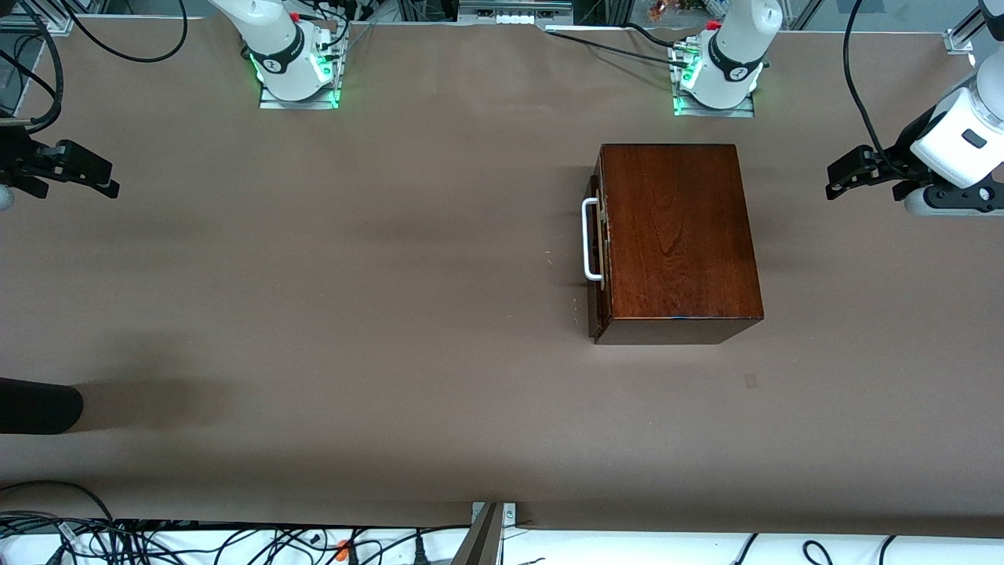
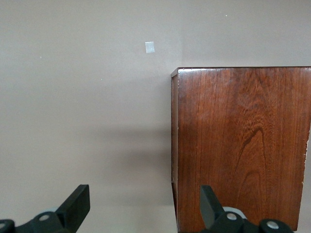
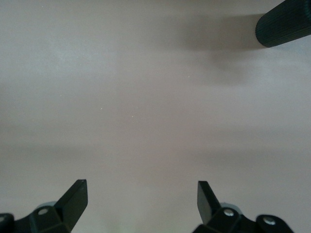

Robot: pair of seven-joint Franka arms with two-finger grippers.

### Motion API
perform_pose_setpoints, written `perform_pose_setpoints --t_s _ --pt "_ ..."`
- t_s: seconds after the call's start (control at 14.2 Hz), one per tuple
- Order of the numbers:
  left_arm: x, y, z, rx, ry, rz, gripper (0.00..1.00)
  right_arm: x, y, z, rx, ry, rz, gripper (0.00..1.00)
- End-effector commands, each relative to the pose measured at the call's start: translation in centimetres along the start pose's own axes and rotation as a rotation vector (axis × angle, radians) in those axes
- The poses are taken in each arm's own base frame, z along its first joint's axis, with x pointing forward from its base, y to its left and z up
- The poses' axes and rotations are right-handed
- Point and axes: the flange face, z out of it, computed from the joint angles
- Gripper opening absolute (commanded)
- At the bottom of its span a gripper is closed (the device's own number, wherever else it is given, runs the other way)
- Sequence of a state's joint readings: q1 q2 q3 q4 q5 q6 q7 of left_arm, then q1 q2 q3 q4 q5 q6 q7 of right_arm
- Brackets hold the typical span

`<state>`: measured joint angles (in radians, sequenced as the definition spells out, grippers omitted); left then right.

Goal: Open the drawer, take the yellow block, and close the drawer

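We see the brown table carrying 1 dark reddish-brown wooden box toward the left arm's end, its drawer pushed in with the white loop handle facing the right arm's end. The 2 arms wait: the left gripper hangs over the table beside the box, fingers apart and empty, and the right gripper hangs over bare table at its own end, fingers apart. We cannot find the yellow block.

Brown table cover, black cylinder at edge, sm. tape square
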<state>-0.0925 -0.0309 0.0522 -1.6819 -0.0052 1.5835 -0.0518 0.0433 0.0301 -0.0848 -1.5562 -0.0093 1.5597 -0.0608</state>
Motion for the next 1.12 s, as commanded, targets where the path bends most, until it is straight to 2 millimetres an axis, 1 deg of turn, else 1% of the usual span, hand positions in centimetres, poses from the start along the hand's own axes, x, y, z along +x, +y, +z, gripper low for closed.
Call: perform_pose_setpoints --t_s 0.0,0.63,0.77,0.91,0.98,1.05 --pt "-0.19 0.35 -0.44 -0.003 -0.011 0.007 1.00 -0.88 0.19 -0.55 0.017 0.006 -0.015 1.00" --pt "-0.21 0.28 -0.58 -0.004 -0.014 0.001 1.00 -0.81 0.11 -0.61 0.017 0.012 -0.016 1.00" --pt "-0.33 0.39 -0.52 -0.006 -0.028 0.006 1.00 -0.77 0.03 -0.63 0.017 0.015 -0.016 1.00" --pt "-0.34 0.96 -0.63 -0.008 -0.050 0.013 1.00 -0.78 0.11 -0.63 0.017 0.015 -0.016 1.00" --pt "-0.21 1.00 -0.40 -0.009 -0.065 0.014 1.00 -0.78 0.20 -0.63 0.017 0.015 -0.015 1.00" --pt "0.13 0.89 0.24 -0.009 -0.083 0.010 1.00 -0.78 0.20 -0.63 0.017 0.015 -0.015 1.00"
